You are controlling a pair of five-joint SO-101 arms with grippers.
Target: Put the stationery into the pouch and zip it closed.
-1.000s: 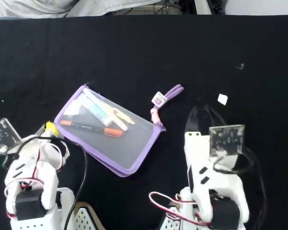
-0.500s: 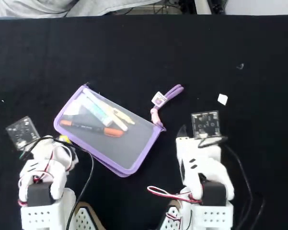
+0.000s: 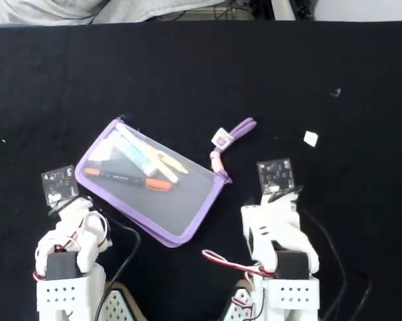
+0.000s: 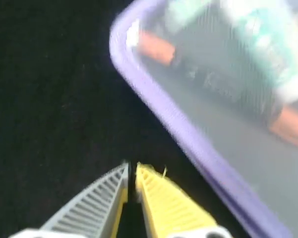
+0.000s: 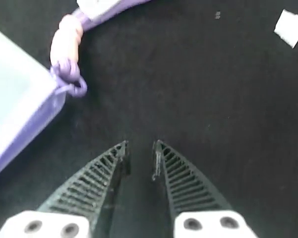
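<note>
**High view.** The pouch (image 3: 184,204) lies on the bench (image 3: 187,67) left of centre, its long axis running from 10 o'clock to 4 o'clock. The pens (image 3: 144,164) are inside it, bunched toward the 10 o'clock end. Its strap (image 3: 235,132) trails off the 3 o'clock corner toward 1 o'clock. I judge the loading done. I cannot confirm that the zip is fully home. The left arm (image 3: 68,234) and right arm (image 3: 279,227) sit folded at the 6 o'clock edge. The pouch lies at 1 o'clock from the left arm and at 10 o'clock from the right. The strap corner is nearer the right arm, so any last pull on the zip would fall to that side. A white scrap (image 3: 310,138) lies apart at 3 o'clock.

**Left wrist view.** The left tool (image 4: 132,171) has its tips all but touching and grips nothing. The purple edge of the pouch (image 4: 158,104) passes just beyond the tips, clear of them.

**Right wrist view.** The right tool (image 5: 140,148) is parted by a narrow gap and is empty. The pouch (image 5: 15,114) corner and strap (image 5: 64,44) lie ahead of it and to one side, apart from the tips.
</note>
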